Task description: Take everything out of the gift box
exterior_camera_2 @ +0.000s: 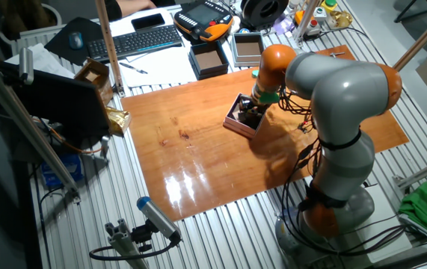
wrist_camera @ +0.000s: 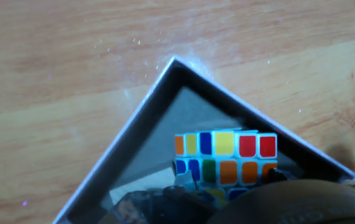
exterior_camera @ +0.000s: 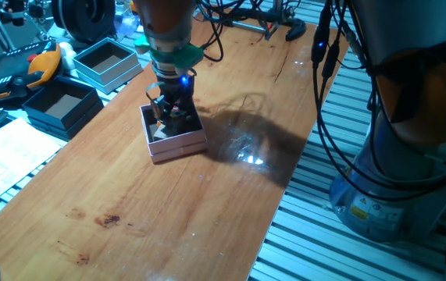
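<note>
One puzzle cube (wrist_camera: 225, 160) boxed, at jaws

Grey arm (exterior_camera_2: 340, 97) with orange joint bands — black cables trail beside it; green collar above a blue-lit pincer (exterior_camera: 169, 109).

No legible text in any view. Yellow sticker on the robot base (exterior_camera: 361, 209) carries print, too small to read. Keyboard (exterior_camera_2: 140, 41) keys and the orange-black teach pendant (exterior_camera_2: 204, 18) show no readable characters. Puzzle cube (wrist_camera: 225, 158) in the hand view has plain colour squares only, no marks. Paper sheets (exterior_camera: 4, 160) by the table edge look blank or are too blurred to tell.
</note>
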Controlling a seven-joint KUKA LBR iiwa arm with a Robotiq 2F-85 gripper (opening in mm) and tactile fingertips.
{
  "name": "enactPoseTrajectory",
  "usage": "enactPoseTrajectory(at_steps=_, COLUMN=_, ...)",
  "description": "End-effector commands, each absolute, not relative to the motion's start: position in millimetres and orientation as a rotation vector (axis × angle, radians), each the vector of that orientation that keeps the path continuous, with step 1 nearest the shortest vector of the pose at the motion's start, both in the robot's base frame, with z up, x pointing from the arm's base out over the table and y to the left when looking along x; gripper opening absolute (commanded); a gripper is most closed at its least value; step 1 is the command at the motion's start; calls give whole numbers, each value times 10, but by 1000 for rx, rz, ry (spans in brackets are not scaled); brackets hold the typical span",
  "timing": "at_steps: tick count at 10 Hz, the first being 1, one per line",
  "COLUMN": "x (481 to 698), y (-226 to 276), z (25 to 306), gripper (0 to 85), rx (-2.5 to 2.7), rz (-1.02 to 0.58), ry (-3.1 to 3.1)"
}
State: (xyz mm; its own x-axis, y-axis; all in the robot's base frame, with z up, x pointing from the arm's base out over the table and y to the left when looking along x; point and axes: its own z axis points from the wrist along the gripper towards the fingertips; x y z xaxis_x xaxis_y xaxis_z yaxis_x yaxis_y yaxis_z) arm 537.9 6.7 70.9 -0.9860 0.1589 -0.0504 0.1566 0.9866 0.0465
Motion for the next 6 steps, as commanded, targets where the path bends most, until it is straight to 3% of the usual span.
enactPoseTrajectory(at_steps=1, x=5409, y=69, z=781, gripper=387, rx=245, rz=68, ry=3084)
enactPoseTrajectory(at_steps=6, x=5464, y=24, z=1127, gripper=403, rx=229, rz=54, ry=3150)
